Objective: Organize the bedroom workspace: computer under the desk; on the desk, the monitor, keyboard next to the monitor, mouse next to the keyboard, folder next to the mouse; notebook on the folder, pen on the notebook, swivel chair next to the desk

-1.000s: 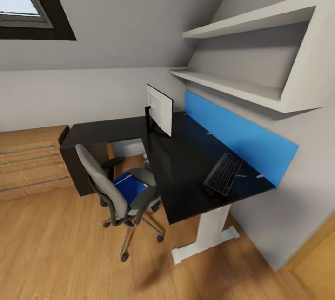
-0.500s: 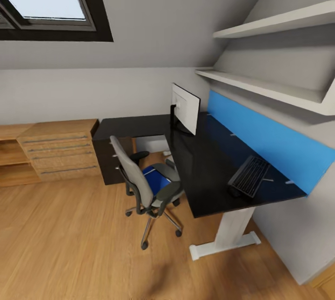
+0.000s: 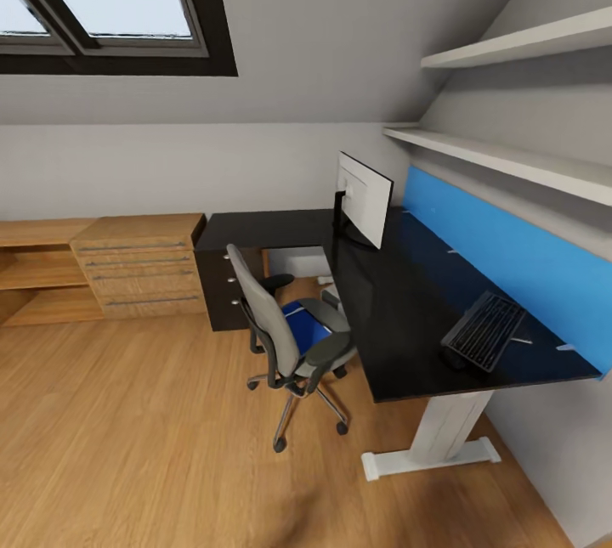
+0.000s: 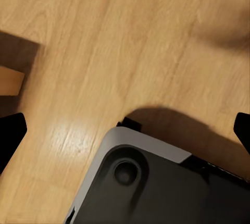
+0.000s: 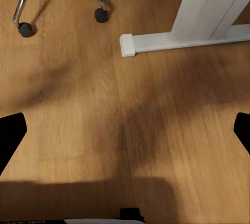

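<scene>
The black-topped desk (image 3: 382, 319) runs along the blue back panel. The monitor (image 3: 367, 206) stands on it near the corner. The keyboard (image 3: 484, 330) lies toward the desk's near end, with a small dark lump (image 3: 453, 358) at its end that is too small to identify. The grey swivel chair (image 3: 276, 336) sits at the desk's inner corner with the blue folder (image 3: 304, 327) on its seat. A pale grey box (image 3: 293, 262) shows under the desk. The pen lies beside the keyboard; the notebook is out of view. My left gripper (image 4: 125, 135) and right gripper (image 5: 125, 133) hang open above the floor.
A wooden dresser (image 3: 140, 263) and low shelving (image 3: 34, 272) line the far wall under the skylight. A black drawer unit (image 3: 223, 289) closes the desk's far end. Wall shelves (image 3: 510, 161) overhang the desk. The desk's white foot (image 5: 172, 39) and the chair's castors (image 5: 101, 15) lie close ahead.
The camera has swung left, so desk and chair sit further right in the picture and the skylight and dresser have come further into view. Nothing on the desk or chair has moved.
</scene>
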{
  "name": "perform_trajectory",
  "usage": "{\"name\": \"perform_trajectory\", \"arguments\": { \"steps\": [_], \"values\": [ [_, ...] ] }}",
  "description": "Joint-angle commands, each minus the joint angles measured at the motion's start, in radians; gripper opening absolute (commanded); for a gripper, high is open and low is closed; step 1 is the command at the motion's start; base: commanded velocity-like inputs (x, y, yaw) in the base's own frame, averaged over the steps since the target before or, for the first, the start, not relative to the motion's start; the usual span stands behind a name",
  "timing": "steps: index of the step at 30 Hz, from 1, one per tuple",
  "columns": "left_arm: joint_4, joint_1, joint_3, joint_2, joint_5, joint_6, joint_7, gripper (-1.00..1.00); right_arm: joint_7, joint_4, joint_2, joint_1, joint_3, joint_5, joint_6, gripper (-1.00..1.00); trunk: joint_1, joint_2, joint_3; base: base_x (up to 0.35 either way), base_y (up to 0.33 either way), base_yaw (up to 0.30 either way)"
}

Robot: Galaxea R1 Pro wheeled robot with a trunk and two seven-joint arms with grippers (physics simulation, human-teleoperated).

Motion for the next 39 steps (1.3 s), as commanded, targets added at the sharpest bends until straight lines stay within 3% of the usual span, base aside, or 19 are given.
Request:
{"name": "perform_trajectory", "arguments": {
  "steps": [1,39],
  "values": [
    [0.0,-0.001,-0.006,0.0,0.002,-0.002,0.004,1.0,-0.003,0.001,0.0,-0.001,0.0,0.001,-0.002,1.0,0.004,-0.009,-0.005,0.0,0.0,0.006],
    [0.0,-0.001,-0.005,-0.001,0.0,-0.002,0.01,1.0,-0.004,0.001,0.007,-0.001,0.0,-0.001,-0.004,1.0,0.15,-0.275,-0.124,0.0,0.0,0.001]
  ]
}}
